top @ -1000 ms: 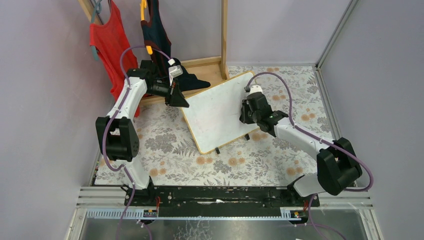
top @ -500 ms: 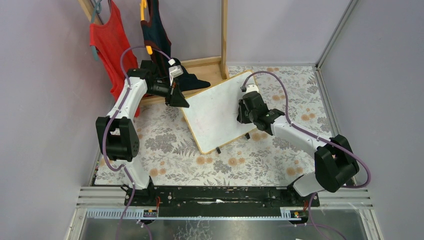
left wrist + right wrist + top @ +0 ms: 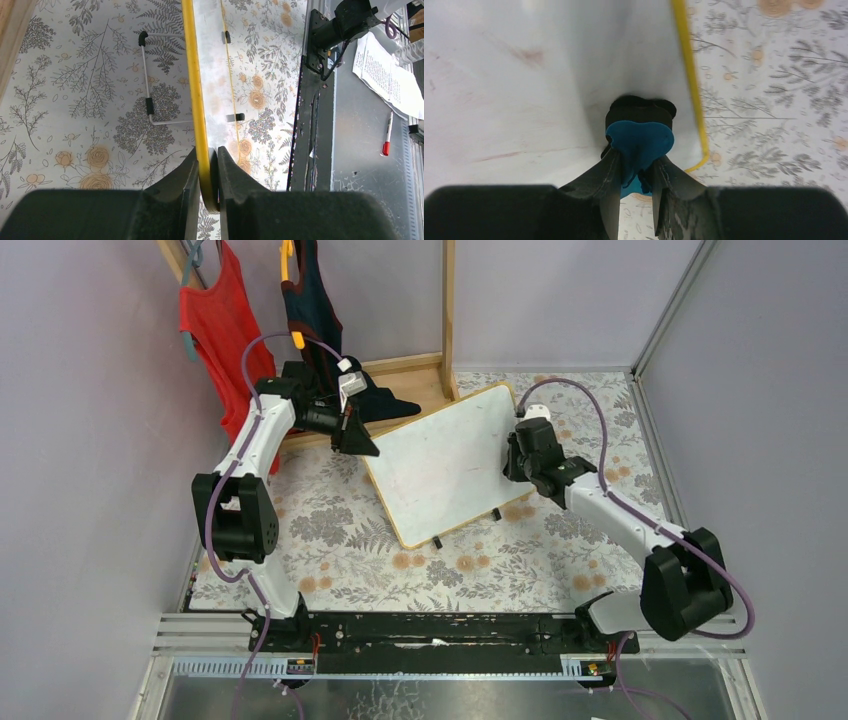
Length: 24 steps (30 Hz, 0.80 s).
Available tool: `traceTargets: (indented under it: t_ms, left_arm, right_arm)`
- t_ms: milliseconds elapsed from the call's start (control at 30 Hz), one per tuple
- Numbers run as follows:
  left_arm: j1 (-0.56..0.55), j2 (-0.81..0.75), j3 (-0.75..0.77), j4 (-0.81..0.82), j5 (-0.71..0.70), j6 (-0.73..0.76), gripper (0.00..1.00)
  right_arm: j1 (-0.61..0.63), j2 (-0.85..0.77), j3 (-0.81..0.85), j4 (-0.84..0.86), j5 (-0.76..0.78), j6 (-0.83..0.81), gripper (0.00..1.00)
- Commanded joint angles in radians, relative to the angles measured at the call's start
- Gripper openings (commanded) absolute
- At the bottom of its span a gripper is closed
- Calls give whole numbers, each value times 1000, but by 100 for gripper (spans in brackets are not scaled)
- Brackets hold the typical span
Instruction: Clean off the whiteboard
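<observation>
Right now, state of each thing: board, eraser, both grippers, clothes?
whiteboard: tilted, mostly wiped, faint red smears remain
eraser: pressed on the whiteboard near its frame edge
left gripper: shut on the whiteboard frame
right gripper: shut on the eraser
red top: hanging

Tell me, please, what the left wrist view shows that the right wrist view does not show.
Only the left wrist view: the left end effector shut on the yellow frame of the whiteboard, seen edge-on, a wire stand beside it, and a red marker and a paper near the arm rail. Only the right wrist view: the right end effector holding a blue eraser against the board's face, where faint red smears show. Both: the yellow frame and the flowered tablecloth.
</observation>
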Motion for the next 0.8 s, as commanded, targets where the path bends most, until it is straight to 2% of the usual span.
traceTargets:
  t_ms: [0,233,433,600,767]
  left_arm:
    - [-33,1,-32,-3,-83,80,0]
    - [-34,3,-26,-3,-75,76,0]
    - [-34,9,-16,-3,-85,62,0]
    - [-35,6,-14,-3,-91,54,0]
    - [-36,3,-19,-2,-97,55,0]
  right_arm:
    - [-52,-111,12,-90,102,-23,0]
    - [-125,-258,16,-232,154,-16,0]
    - [-181,-267,12,-351,137,44,0]
    - [-262,-233,-77,-296,20,84,0]
    - [-427,-144,-149,-191,-126,75,0]
